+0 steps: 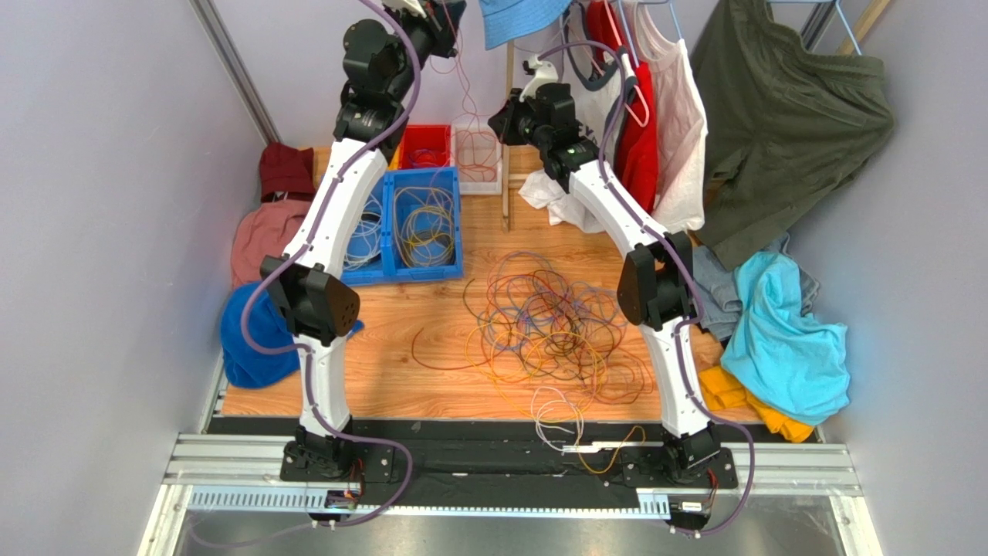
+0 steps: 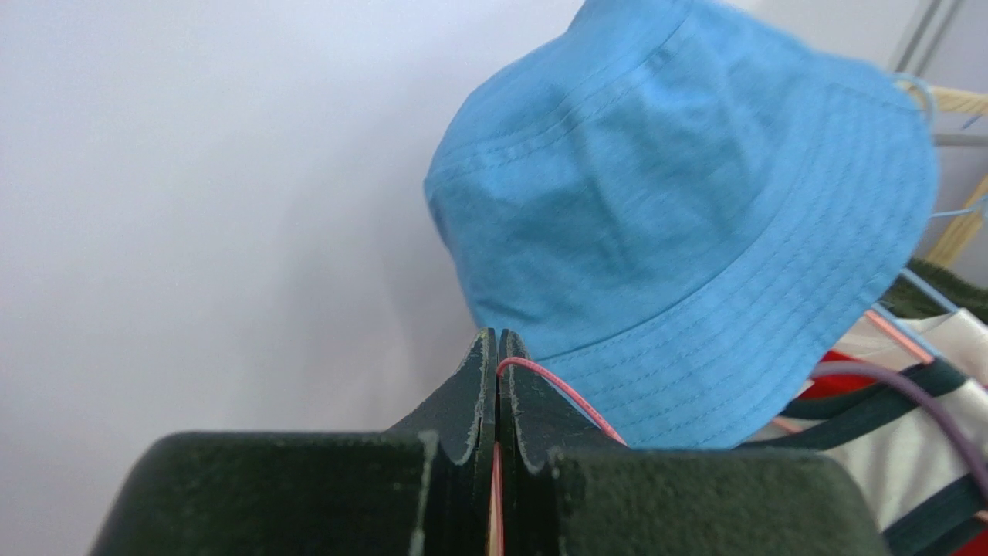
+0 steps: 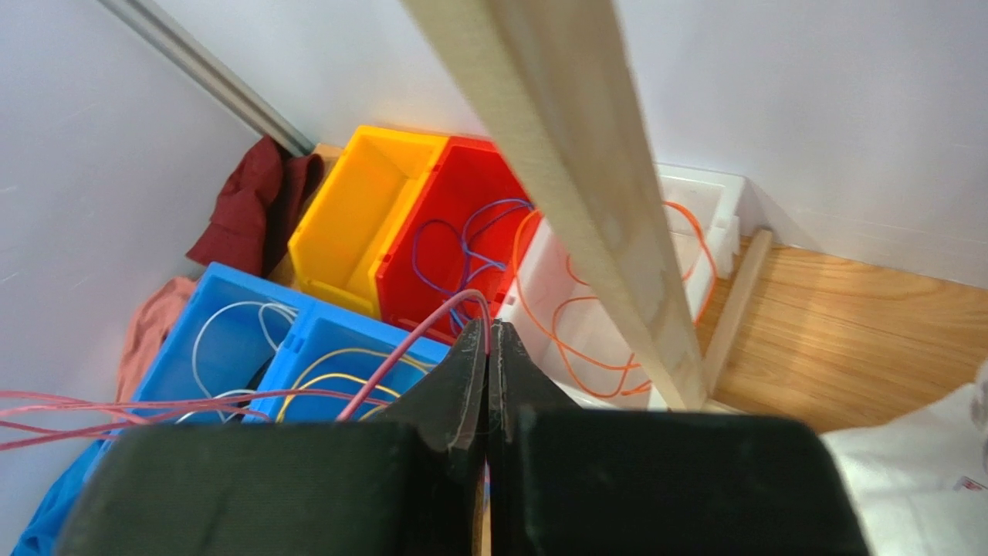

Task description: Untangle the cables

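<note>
Our wooden bench (image 1: 394, 377) carries the main tangle of cables (image 1: 557, 324) at its middle, between the two arms. Behind it stand the blue bins (image 1: 400, 276), already holding sorted strands. One pink cable (image 2: 568, 394) is raised high, with the left jaws and right jaws both pinched shut on it. We judge we're freeing this strand. Next, we'd carry it to a bin without snagging the others.

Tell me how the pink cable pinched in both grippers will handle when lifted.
Probably floppy: the pink cable curves loosely away from the shut right gripper. Likely light, since the left gripper holds it aloft by thin tips. It could slip, being thin and smooth-looking.
</note>
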`<state>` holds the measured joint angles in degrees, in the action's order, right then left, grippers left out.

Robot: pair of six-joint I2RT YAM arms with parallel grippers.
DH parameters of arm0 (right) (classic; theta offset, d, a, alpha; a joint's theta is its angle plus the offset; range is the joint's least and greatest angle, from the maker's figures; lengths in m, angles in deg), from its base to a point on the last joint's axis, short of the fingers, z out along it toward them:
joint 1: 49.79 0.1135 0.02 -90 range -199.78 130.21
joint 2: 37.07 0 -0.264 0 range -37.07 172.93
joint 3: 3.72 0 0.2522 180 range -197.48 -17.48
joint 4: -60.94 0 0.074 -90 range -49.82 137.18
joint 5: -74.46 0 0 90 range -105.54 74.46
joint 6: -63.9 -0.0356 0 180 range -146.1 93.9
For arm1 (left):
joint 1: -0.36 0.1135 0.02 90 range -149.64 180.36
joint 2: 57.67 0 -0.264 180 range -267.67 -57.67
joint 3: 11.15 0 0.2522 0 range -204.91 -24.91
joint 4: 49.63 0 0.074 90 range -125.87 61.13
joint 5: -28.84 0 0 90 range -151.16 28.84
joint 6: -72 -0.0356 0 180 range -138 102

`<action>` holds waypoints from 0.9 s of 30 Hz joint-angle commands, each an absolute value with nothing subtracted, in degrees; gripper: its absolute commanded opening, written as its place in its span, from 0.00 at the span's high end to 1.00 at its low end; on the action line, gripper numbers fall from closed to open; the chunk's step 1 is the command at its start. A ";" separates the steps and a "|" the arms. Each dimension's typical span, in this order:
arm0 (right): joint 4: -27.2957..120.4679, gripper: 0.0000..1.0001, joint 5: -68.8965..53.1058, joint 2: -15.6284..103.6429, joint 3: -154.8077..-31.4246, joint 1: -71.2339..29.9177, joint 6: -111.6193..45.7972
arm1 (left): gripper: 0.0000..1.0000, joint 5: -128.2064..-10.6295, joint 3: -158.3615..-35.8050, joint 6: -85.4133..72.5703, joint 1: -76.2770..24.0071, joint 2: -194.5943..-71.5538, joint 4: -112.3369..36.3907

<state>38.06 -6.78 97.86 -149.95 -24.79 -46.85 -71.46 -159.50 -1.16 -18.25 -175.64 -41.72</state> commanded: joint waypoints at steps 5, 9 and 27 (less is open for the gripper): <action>48.05 1.00 0.28 94.16 -147.04 -24.13 -50.09 | 1.00 -73.20 -163.25 2.21 -18.36 -173.86 -53.43; 47.44 1.00 -0.86 92.83 -147.03 -23.07 -47.90 | 1.00 -72.84 -163.96 1.77 -18.18 -174.12 -55.11; 51.49 1.00 -1.74 77.63 -132.02 -22.80 -48.59 | 1.00 -80.84 -165.10 8.80 -19.59 -167.62 -53.01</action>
<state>47.48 -1.49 83.24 -134.71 -23.06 -48.36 -78.83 -163.43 6.49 -19.08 -172.86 -53.34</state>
